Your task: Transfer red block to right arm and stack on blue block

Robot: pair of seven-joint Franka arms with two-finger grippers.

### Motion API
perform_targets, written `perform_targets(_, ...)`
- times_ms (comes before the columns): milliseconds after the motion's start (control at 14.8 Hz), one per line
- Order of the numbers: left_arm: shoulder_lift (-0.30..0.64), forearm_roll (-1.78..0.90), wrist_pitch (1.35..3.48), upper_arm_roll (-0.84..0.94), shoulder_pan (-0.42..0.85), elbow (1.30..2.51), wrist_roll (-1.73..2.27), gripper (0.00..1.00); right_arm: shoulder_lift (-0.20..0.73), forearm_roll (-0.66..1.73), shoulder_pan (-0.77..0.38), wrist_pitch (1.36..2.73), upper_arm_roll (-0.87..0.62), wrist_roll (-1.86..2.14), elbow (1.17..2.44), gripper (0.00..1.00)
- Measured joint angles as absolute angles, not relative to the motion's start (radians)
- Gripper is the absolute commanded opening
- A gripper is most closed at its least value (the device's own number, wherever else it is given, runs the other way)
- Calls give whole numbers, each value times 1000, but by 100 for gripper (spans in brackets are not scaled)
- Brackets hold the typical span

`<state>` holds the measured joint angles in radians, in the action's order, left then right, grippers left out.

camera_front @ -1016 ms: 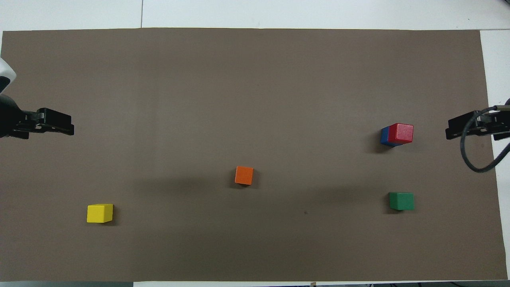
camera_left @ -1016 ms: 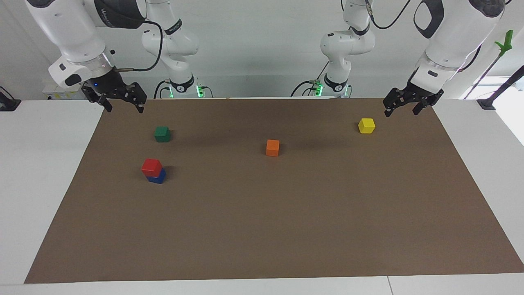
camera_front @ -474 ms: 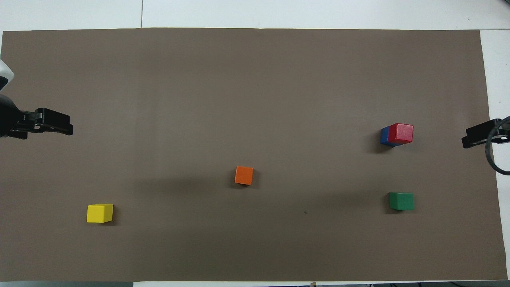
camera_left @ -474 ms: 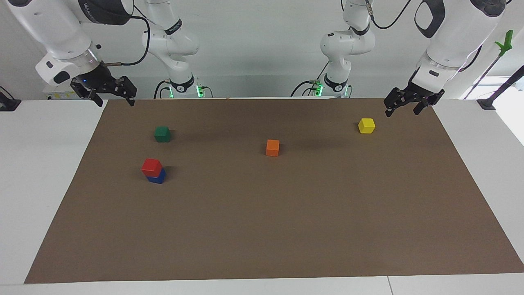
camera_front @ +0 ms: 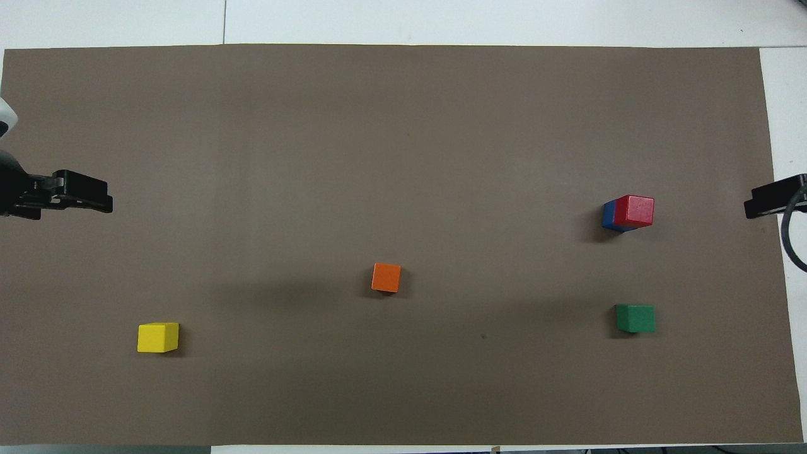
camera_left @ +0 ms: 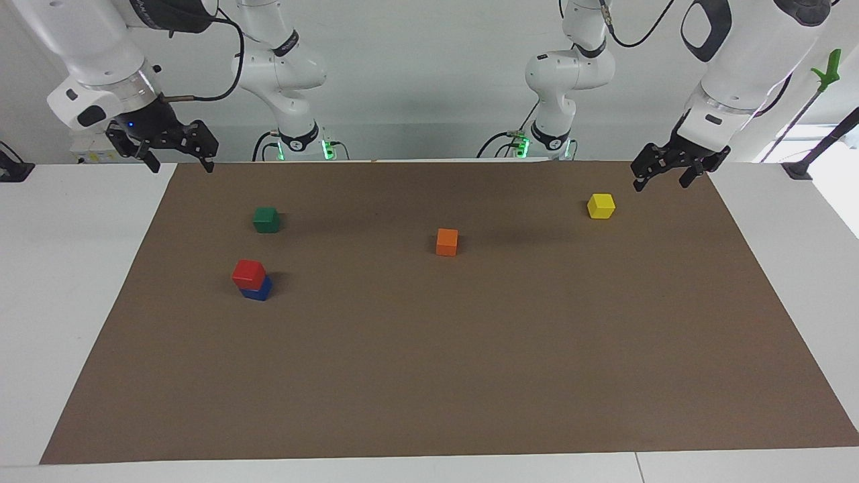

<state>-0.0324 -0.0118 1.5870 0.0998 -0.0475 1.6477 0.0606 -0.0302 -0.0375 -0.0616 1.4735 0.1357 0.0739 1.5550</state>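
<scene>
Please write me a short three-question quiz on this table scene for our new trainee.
1. True or false: the red block rests on the blue block.
2. Which cube lies nearest the left pincer? A) green cube B) orange cube C) yellow cube
3. Fill in: the right pincer hangs over the brown mat's ____ and holds nothing.

Key: 1 true; 2 C; 3 edge (at the right arm's end, about halfway along).

Red block (camera_left: 249, 272) tops blue block (camera_left: 258, 290); green cube (camera_left: 266, 219), orange cube (camera_left: 447, 241), yellow cube (camera_left: 600, 205).
</scene>
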Motion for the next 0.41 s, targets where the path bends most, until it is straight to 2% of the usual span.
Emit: perform_targets(406,-33,-12,1597,102,-47,1648,58,100,-28,-38,-66,1475,139,74,1547,100)
